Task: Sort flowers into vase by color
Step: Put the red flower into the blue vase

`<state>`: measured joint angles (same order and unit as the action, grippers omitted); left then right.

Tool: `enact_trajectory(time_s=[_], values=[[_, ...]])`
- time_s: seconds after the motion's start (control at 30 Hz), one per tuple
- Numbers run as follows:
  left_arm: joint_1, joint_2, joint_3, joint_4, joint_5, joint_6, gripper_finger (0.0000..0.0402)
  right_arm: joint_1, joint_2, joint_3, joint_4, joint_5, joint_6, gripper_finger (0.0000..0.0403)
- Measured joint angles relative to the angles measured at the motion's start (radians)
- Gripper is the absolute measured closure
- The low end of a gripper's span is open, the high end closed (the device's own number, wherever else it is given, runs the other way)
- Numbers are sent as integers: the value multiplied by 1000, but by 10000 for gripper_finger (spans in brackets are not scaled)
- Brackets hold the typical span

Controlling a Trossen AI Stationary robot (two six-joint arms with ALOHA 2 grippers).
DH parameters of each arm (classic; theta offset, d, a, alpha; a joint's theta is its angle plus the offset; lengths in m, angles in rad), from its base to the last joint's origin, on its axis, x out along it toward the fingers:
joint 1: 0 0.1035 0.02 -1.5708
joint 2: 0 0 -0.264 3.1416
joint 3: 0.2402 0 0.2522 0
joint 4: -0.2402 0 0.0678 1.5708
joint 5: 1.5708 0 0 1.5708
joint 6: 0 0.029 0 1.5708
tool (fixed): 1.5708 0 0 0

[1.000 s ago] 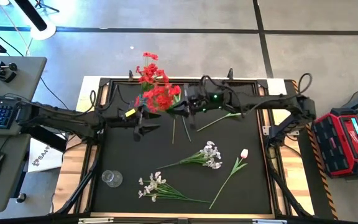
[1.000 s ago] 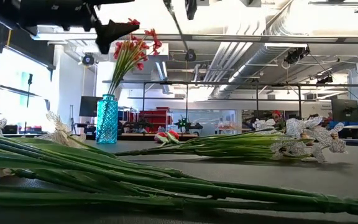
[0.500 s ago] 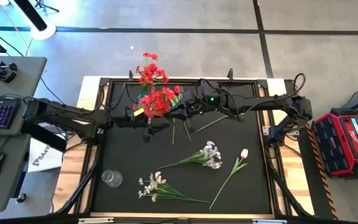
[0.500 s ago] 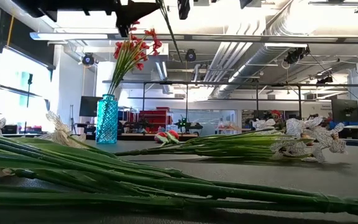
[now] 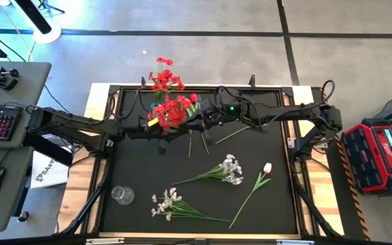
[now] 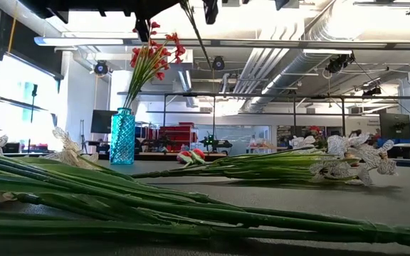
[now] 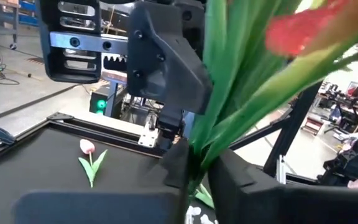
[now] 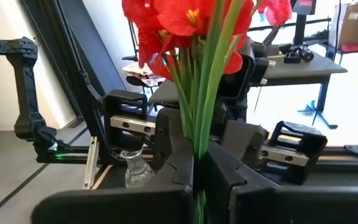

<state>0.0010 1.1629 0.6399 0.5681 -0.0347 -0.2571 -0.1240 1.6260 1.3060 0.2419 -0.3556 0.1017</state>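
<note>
1. The worktop (image 5: 278, 177) carries most of the sorting not yet done: two white sprays, one (image 5: 229, 169) mid-table and one (image 5: 167, 203) nearer the front edge, a pale pink tulip (image 5: 267, 168) to the right, and a small clear glass (image 5: 121, 195) at front left. If anything falls from the arms above, it lands among these, and colours get muddled.

2. The blue vase (image 6: 122, 136) stands at the far edge with red blooms (image 5: 162, 76) already fanning out of it. It looks narrow and tall. I'd worry that pushing another bunch in at an angle tips it or drags the standing stems out.

3. Both arms meet high over the back of the table around one red bunch (image 5: 174, 110). The right pincer (image 8: 199, 163) is clamped on the stems just under the blooms. The left pincer (image 7: 194, 167) is pinched shut on the same green stems, right beside it.

4. That double hold is the main risk as I see it. If the two arms pull apart before one lets go, the thin stems could bend, slide or split out of the bunch.

5. A few whole tulips, their blooms mostly hidden by the arms, lie on the mat below the grippers. Whether they shed from this bunch I can't say, but a release with a poor grip on the other side would drop the rest there too.
</note>
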Motion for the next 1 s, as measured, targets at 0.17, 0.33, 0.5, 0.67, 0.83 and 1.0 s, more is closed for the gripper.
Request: enact_trajectory(time_s=[0.17, 0.33, 0.5, 0.67, 0.83, 1.0], values=[[0, -15, 0, -65, -43, 10, 389, -7, 0, 0, -46, 9, 62, 342], [0, -98, 0, -254, -198, 5, 397, -27, -47, 0, -205, 60, 144, 262], [0, -244, 0, -403, -378, 52, 397, -33, -129, 0, -415, 232, 157, 214], [0, -395, 0, -521, -597, 140, 398, -33, -174, 0, -523, 327, 140, 211], [1, -513, 0, -652, -705, 173, 398, -36, -178, 0, -610, 411, 163, 218], [12, -572, -3, -723, -788, 183, 398, -66, -166, 0, -728, 479, 214, 220]])
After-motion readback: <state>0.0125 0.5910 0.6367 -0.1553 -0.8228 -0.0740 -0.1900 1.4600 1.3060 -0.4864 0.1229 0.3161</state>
